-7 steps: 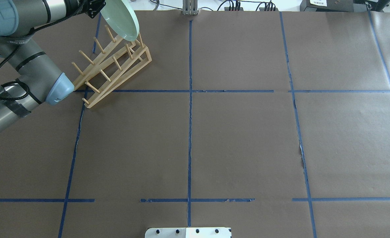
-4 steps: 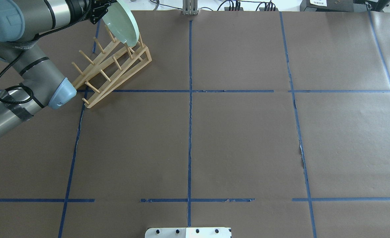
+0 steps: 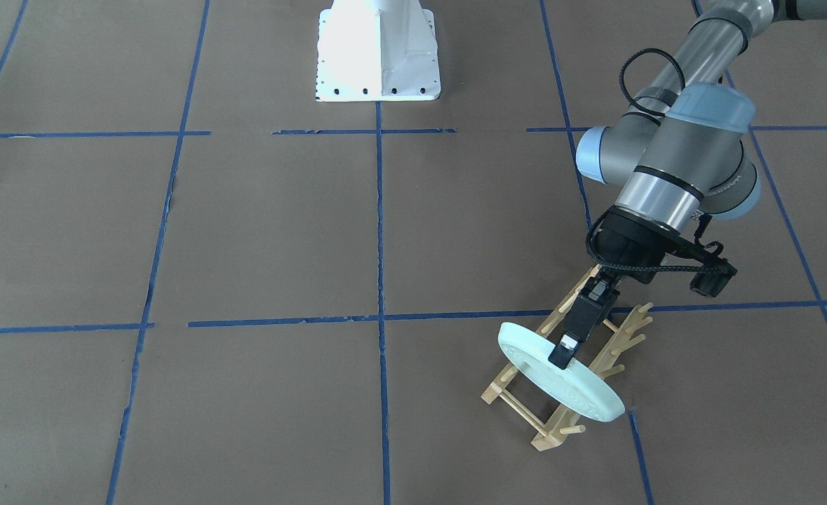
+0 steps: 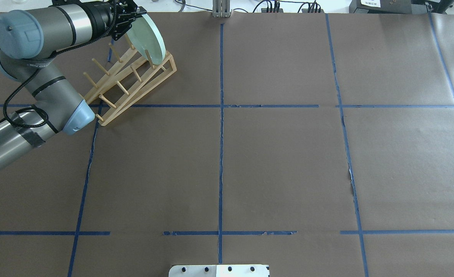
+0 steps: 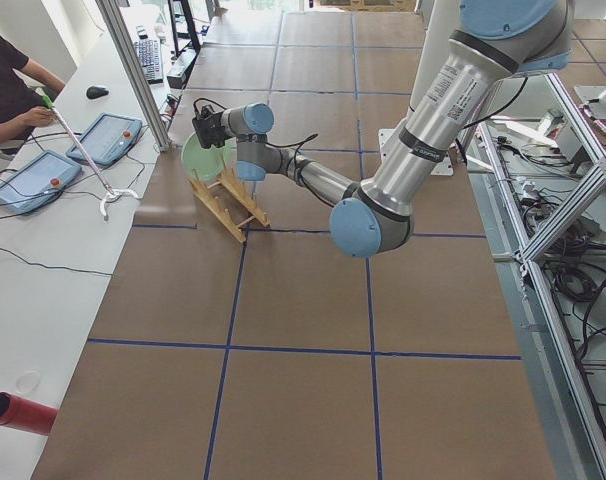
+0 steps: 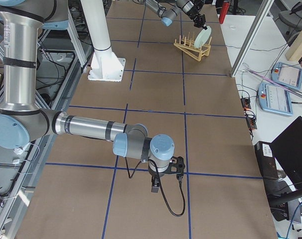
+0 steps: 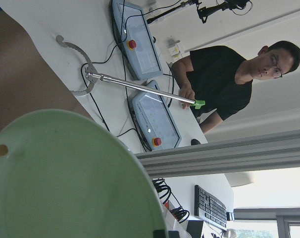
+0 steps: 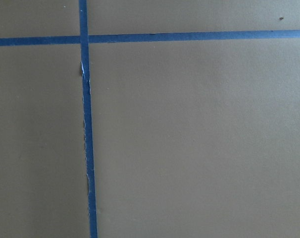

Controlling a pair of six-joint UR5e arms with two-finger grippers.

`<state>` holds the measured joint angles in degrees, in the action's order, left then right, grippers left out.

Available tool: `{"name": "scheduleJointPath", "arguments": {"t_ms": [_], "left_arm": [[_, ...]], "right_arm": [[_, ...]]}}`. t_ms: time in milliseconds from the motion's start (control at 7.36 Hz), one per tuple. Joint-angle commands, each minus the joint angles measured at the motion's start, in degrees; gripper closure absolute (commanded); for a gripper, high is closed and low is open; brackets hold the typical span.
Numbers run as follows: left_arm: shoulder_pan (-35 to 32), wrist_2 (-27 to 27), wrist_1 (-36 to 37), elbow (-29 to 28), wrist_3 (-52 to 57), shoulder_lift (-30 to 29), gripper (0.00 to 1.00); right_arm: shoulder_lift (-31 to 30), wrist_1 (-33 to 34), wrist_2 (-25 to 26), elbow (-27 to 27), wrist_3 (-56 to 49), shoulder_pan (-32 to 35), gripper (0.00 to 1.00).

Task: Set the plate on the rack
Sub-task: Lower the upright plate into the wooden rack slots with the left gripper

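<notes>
The pale mint-green plate stands on edge, tilted, across the far end of the light-wood rack, with a peg showing in front of its lower part. My left gripper is shut on the plate's upper rim. In the front-facing view a black finger clamps the plate over the rack. The left wrist view is filled at lower left by the plate. My right gripper shows only in the exterior right view, low over the table, so I cannot tell its state.
The table is brown paper with blue tape lines. The white robot base stands at the near edge. An operator sits past the far edge by tablets on a white bench.
My left arm has lowered the plate. The plate has gone from tilted above the rack's far end to more upright, down among the pegs.
</notes>
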<state>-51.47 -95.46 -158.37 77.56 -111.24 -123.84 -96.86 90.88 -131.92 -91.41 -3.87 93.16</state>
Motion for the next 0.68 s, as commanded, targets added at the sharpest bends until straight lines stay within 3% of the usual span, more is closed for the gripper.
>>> {"name": "scheduleJointPath", "arguments": {"t_ms": [0,136,272,408,544], "left_arm": [[0.1,0.0,0.0,-0.5,0.8,0.0,1.0],[0.1,0.0,0.0,-0.8,0.8,0.0,0.84],[0.1,0.0,0.1,-0.8,1.2,0.0,0.24],[-0.1,-0.4,0.6,-0.8,5.4,0.0,0.0],[-0.3,-1.5,1.4,-0.7,6.3,0.0,0.0]], "right_arm": [[0.0,0.0,0.0,0.0,0.0,0.0,0.0],[0.0,0.0,0.0,0.0,0.0,0.0,0.0],[0.0,0.0,0.0,0.0,0.0,0.0,0.0],[0.0,0.0,0.0,0.0,0.0,0.0,0.0],[0.0,0.0,0.0,0.0,0.0,0.0,0.0]]}}
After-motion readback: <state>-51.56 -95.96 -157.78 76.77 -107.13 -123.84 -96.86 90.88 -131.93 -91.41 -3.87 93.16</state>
